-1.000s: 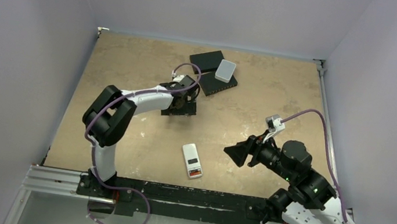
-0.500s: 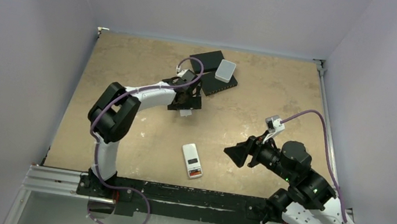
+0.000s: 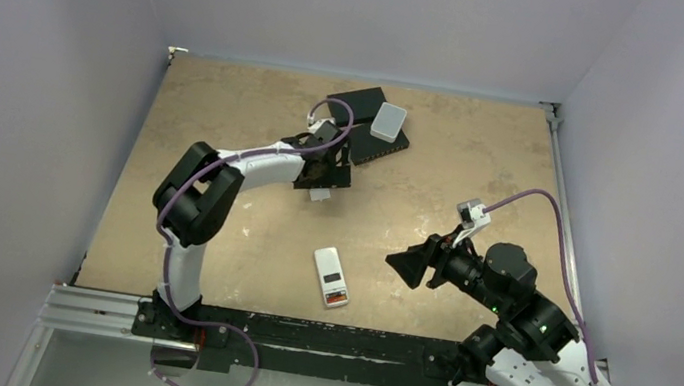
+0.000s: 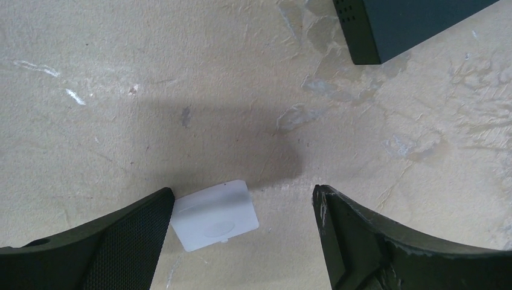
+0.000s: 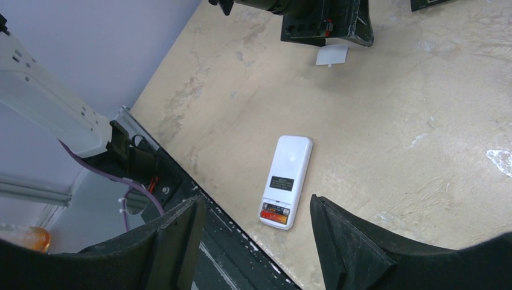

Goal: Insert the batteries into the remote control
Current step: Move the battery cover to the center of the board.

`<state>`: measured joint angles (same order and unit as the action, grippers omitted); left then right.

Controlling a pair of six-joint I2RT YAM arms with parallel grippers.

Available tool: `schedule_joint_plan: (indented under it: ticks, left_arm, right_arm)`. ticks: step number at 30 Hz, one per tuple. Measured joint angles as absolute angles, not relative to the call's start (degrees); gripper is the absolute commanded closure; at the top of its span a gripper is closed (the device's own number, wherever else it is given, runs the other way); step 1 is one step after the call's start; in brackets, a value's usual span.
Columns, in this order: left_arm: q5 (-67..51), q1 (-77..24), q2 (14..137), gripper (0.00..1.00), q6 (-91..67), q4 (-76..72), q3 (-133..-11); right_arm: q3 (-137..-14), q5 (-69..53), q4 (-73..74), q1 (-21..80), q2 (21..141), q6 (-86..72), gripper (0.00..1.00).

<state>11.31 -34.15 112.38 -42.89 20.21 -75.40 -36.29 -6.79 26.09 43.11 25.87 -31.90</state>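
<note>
The white remote control [image 3: 332, 278] lies back up near the table's front edge, also in the right wrist view [image 5: 286, 180]. Its open recess at the near end holds the batteries [image 5: 276, 211], one dark and one red-orange, side by side. A small white flat cover [image 4: 214, 215] lies on the table, also in the top view [image 3: 320, 194]. My left gripper [image 4: 243, 193] is open just above it, its left finger [image 4: 121, 241] at the cover's edge. My right gripper [image 5: 256, 205] is open and empty, held above the table right of the remote.
Two black flat boxes [image 3: 368, 124] with a pale grey rounded box [image 3: 388, 121] on top lie at the back middle; one box corner shows in the left wrist view [image 4: 410, 24]. The black base rail [image 3: 298, 333] runs along the near edge.
My left gripper has moved a little back and to the right, uncovering the white cover on the table. The right arm and the remote have not moved.
</note>
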Motion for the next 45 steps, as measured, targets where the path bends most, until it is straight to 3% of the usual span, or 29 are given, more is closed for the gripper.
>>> schedule_joint_plan:
  ticks: [21,32,45]
  left_arm:
    - [14.28,-36.84,109.4,0.13,-42.87,24.58,-71.92]
    - [13.1,-37.21,114.37,0.13,-41.93,25.85,-79.2]
    - [13.52,-37.3,119.46,0.24,-36.82,27.62,-86.17]
  right_arm:
    - [-36.29,-7.01,25.69,43.11,26.55,-31.86,0.27]
    - [-36.29,-7.03,25.71,43.11,26.22,-31.86,0.27]
    - [-36.29,-7.03,25.69,43.11,26.22,-31.83,0.27]
